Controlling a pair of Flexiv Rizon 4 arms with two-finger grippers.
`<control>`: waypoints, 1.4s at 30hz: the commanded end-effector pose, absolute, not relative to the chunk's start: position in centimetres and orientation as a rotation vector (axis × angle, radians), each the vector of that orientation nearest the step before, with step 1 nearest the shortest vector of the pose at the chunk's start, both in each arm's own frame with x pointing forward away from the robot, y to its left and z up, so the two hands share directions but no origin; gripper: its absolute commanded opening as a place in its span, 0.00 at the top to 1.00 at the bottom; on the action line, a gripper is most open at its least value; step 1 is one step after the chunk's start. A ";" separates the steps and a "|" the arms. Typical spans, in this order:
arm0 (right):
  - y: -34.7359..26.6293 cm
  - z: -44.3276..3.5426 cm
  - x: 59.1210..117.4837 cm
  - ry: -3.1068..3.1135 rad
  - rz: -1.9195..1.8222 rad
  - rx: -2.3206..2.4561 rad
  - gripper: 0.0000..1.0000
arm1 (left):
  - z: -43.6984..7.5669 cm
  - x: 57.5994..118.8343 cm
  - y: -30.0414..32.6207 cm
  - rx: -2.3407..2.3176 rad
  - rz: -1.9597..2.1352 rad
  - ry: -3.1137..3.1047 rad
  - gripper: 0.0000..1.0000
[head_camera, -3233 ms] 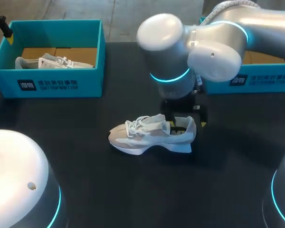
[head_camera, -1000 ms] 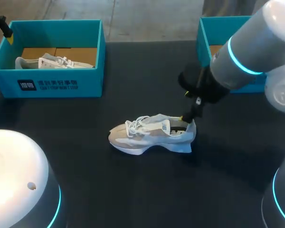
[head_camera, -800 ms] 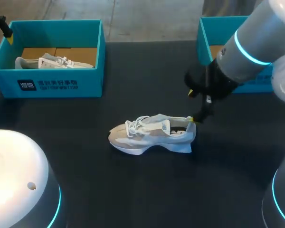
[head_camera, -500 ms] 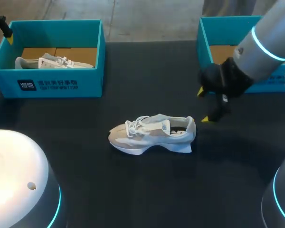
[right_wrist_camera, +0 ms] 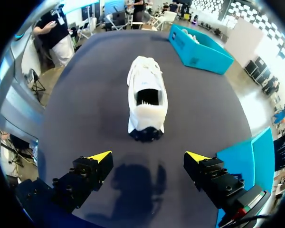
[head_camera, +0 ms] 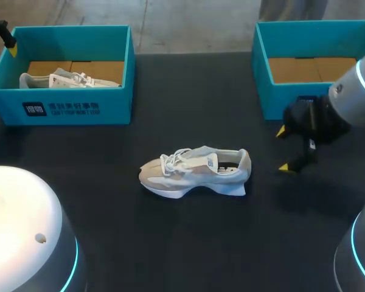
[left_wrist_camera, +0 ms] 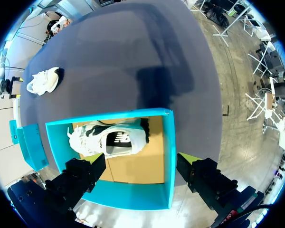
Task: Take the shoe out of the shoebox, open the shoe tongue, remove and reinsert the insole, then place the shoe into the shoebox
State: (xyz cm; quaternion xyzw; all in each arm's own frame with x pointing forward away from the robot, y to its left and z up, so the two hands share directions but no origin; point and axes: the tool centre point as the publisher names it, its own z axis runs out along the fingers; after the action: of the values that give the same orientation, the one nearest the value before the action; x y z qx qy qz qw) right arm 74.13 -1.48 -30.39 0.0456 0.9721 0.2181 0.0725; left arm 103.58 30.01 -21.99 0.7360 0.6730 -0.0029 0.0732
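One pale grey laced sneaker point(head_camera: 194, 172) lies on the black desk point(head_camera: 188, 243). Our right hand point(head_camera: 282, 149) hangs open and empty just behind its heel; our left hand point(left_wrist_camera: 137, 159), far off, gapes too. Boxing it probably comes next: pinch the heel collar.

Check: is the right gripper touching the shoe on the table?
Apart. Right wrist view shows bare table between the open right gripper and the shoe heel; head view agrees.
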 end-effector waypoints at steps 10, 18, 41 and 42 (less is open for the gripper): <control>-2.2 -31.4 73.7 2.931 0.617 0.174 0.00 | -21.9 103.6 30.0 2.212 -0.006 2.021 0.00; -2.2 -31.4 73.7 2.931 0.617 0.174 0.00 | -21.9 103.6 30.0 2.212 -0.006 2.021 0.00; -3.9 -33.8 74.4 2.784 0.885 0.067 0.00 | -21.9 103.6 30.0 2.212 -0.006 2.021 0.00; -4.1 -33.9 74.6 2.774 0.906 0.058 0.00 | -21.9 103.6 30.0 2.212 -0.006 2.021 0.00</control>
State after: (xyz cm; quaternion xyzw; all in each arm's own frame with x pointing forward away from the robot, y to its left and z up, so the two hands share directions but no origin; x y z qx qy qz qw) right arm 74.91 -3.59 -33.07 0.0258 0.9569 0.2702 0.1035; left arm 103.58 30.01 -21.99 0.7360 0.6730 -0.0029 0.0732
